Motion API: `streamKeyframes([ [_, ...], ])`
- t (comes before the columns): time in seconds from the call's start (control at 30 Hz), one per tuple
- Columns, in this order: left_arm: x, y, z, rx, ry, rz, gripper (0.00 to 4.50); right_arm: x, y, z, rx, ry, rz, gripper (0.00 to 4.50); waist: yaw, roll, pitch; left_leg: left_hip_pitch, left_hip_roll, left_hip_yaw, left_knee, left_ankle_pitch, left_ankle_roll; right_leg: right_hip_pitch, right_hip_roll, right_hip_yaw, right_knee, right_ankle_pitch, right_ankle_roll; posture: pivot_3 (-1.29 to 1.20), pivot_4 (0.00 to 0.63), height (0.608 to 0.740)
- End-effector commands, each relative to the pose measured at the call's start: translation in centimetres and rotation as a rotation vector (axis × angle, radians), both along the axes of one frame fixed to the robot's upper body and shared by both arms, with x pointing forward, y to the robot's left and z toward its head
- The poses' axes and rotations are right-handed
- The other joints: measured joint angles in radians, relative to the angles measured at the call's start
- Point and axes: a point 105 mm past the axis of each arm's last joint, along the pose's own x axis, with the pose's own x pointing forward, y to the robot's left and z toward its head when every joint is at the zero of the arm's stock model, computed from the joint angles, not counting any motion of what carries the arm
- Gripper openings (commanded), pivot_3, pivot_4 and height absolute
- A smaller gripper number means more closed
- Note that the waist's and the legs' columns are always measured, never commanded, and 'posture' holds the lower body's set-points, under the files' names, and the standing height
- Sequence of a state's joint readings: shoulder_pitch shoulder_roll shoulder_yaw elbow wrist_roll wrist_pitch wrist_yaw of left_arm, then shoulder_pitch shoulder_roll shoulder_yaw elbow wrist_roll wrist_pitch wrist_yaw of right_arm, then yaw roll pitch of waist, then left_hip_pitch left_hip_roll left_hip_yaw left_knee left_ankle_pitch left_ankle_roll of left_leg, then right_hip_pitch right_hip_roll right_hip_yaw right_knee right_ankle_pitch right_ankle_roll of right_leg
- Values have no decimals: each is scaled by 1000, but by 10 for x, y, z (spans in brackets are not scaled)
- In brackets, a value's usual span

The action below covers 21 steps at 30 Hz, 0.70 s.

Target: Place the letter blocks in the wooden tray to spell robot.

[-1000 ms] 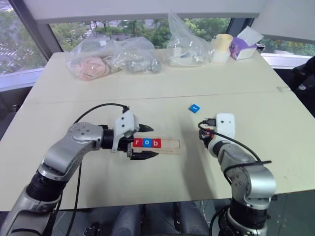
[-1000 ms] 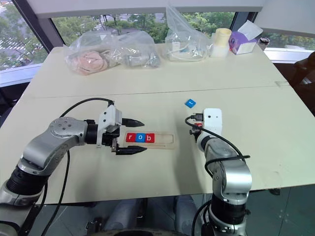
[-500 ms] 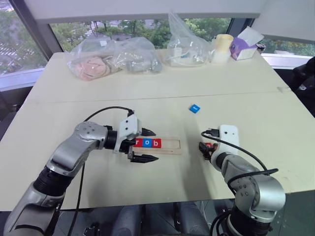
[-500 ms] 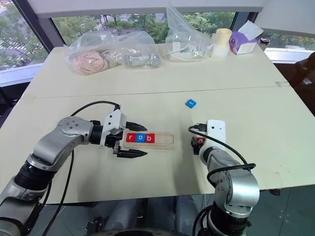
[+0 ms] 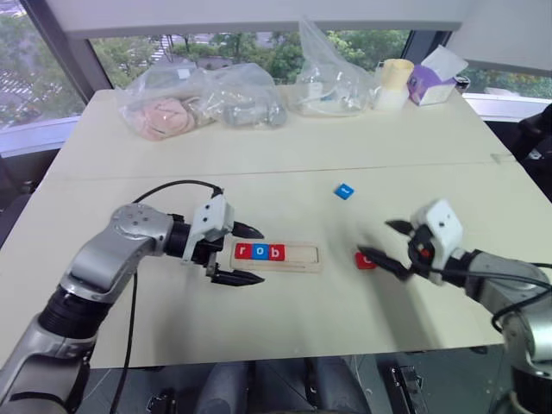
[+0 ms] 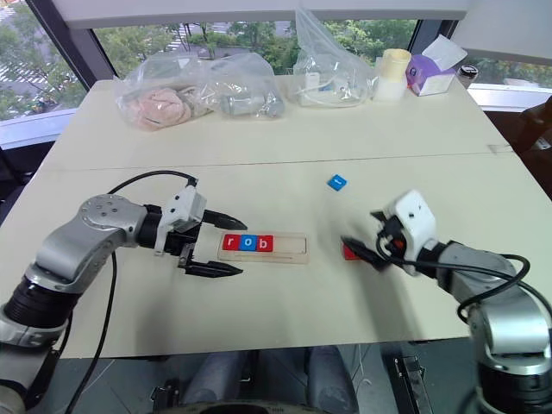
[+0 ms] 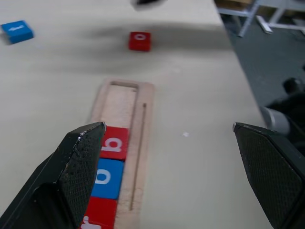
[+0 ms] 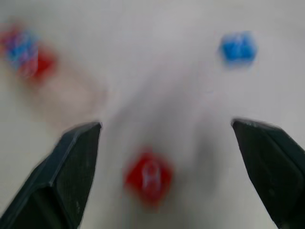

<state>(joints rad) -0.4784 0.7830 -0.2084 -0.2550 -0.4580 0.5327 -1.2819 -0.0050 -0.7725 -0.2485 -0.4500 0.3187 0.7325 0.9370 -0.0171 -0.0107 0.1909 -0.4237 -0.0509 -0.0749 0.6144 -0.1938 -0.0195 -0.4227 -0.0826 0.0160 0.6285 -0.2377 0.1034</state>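
Wooden tray: lay flat on the pale surface, near the middle, long side running left to right.
Blocks in tray: a red "r" block, a blue "o" block and a red "b" block sat side by side at the tray's left end; the right part of the groove was bare.
Loose red block: lay on the surface to the right of the tray, apart from it, a white "o" on its face in the left wrist view.
Loose blue block: lay farther back and to the right of the tray, well apart from the others.
Left gripper: at the tray's left end, its fingers spread wide, one behind and one in front of the tray, gripping nothing.
Right gripper: pointed toward the loose red block, fingers wide apart with the block on the surface below them, not clamped.
Far edge: clear plastic bags, a pale cup and a purple box.
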Motion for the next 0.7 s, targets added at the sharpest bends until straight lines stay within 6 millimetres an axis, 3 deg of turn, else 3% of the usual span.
streamKeyframes([
  [0.03, 0, 1, 3, 39, -89, -17, 4500, 1, 0, -4, -100, -27, 183, 4466, -3, 0, 0, 0, 1, 0, 1, 0, 0, 0, 0, 0, 0, 0, 0, 0, 150, 740],
  [0.47, -10, 0, -4, 24, -81, 59, 4500, 34, -13, -28, -207, -20, 404, 4466, 6, -2, 1, 1, 4, 1, 2, 0, 0, 2, 1, 0, 0, 2, -3, 0, 150, 740],
  [0.57, -12, 1, -5, 26, -82, 71, 4500, 37, -11, -28, -198, -21, 440, 3638, 5, -2, 1, 2, 5, 1, 2, 0, 0, 2, 1, 0, 0, 2, -3, 0, 150, 740],
  [0.7, -10, 6, -6, 38, -84, 102, 4500, 39, -1, -18, -157, -46, 456, 1527, 5, -2, 1, 2, 5, 1, 2, 0, 0, 2, 1, 0, 1, 2, -3, 0, 150, 740],
])
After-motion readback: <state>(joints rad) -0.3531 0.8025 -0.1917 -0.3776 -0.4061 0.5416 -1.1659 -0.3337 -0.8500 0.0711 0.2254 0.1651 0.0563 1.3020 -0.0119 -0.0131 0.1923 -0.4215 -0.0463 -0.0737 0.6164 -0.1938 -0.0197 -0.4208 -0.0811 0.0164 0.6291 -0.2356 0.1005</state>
